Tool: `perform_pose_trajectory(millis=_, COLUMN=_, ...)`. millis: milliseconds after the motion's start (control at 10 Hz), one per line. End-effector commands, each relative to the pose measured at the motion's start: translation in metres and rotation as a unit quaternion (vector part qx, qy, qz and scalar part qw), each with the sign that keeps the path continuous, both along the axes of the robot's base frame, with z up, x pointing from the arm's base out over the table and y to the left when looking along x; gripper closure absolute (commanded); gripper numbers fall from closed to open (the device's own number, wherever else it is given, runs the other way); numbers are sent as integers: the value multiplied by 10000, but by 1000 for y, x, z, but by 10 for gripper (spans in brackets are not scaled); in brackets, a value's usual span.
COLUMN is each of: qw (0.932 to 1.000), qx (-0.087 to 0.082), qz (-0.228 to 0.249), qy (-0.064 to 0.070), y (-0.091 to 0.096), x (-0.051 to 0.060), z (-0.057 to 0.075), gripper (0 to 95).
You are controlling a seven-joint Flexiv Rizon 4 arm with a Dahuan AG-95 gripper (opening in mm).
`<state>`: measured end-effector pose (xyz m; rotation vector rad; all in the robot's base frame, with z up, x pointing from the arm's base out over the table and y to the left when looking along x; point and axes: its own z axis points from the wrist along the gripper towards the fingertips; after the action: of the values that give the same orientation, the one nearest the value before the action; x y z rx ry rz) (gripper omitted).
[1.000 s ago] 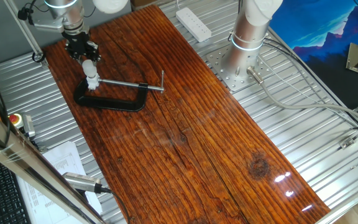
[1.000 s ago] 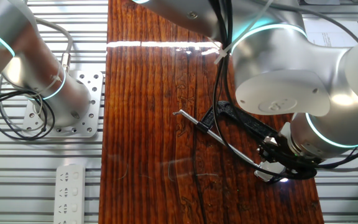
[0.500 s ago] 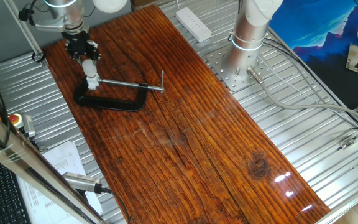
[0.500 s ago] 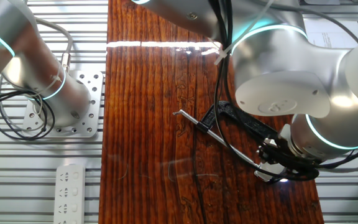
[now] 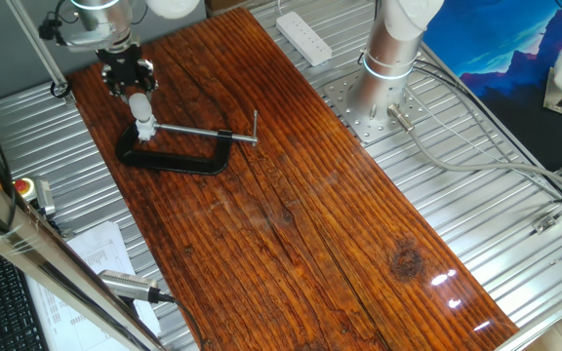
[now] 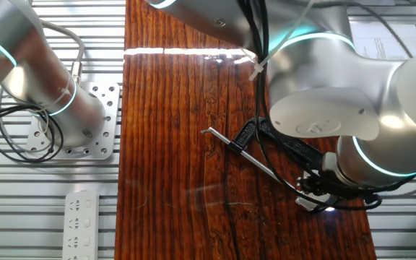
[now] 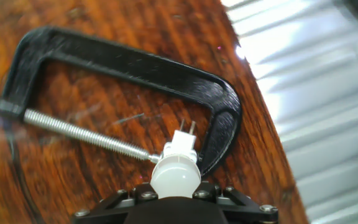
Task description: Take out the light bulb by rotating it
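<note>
The light bulb [image 5: 140, 103] stands upright in a small white socket [image 5: 145, 127], which the black C-clamp [image 5: 176, 159] pins with its steel screw rod [image 5: 203, 132]. My gripper [image 5: 131, 86] hangs straight over the bulb with its fingers around the bulb's top. In the hand view the frosted bulb [image 7: 174, 175] sits between the finger bases of my gripper [image 7: 174, 190], with the socket [image 7: 180, 146] and the clamp [image 7: 135, 62] beyond it. In the other fixed view my gripper [image 6: 318, 188] covers the bulb. The jaws appear shut on the bulb.
The clamp lies near the wooden board's edge [image 7: 263, 124], with ribbed metal table beyond. A white power strip [image 5: 303, 37] and a second arm's base [image 5: 383, 58] are at the far side. A red stop button [image 5: 24, 186] sits left of the board.
My wrist has turned slightly about the bulb's axis. The bulb, socket and clamp stay in place.
</note>
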<state>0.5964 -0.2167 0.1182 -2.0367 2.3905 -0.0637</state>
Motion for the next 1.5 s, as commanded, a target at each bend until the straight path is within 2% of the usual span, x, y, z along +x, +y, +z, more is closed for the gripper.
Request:
perform_pose_trajectory(millis=100, qw=9864, qx=-85, qz=1638, qy=-72, y=1, x=0, z=0, gripper=950)
perform_pose_trajectory(millis=300, qw=9747, qx=-105, qz=2230, qy=-96, y=1, x=0, z=0, gripper=950)
perform_pose_trajectory(millis=400, qw=9673, qx=-128, qz=2530, qy=-130, y=2, x=0, z=0, gripper=950)
perform_pose_trajectory(millis=700, qw=9443, qx=-129, qz=3287, qy=-103, y=4, x=3, z=2, gripper=950)
perform_pose_trajectory(millis=1100, qw=9283, qx=-146, qz=3714, qy=-69, y=4, x=5, z=3, gripper=950)
perform_pose_trajectory(millis=1200, qw=9270, qx=-144, qz=3747, qy=-69, y=4, x=5, z=3, gripper=950)
perform_pose_trajectory(millis=1300, qw=9221, qx=-148, qz=3867, qy=-63, y=4, x=5, z=3, gripper=950)
perform_pose_trajectory(millis=1500, qw=9164, qx=-118, qz=4000, qy=-25, y=4, x=5, z=3, gripper=950)
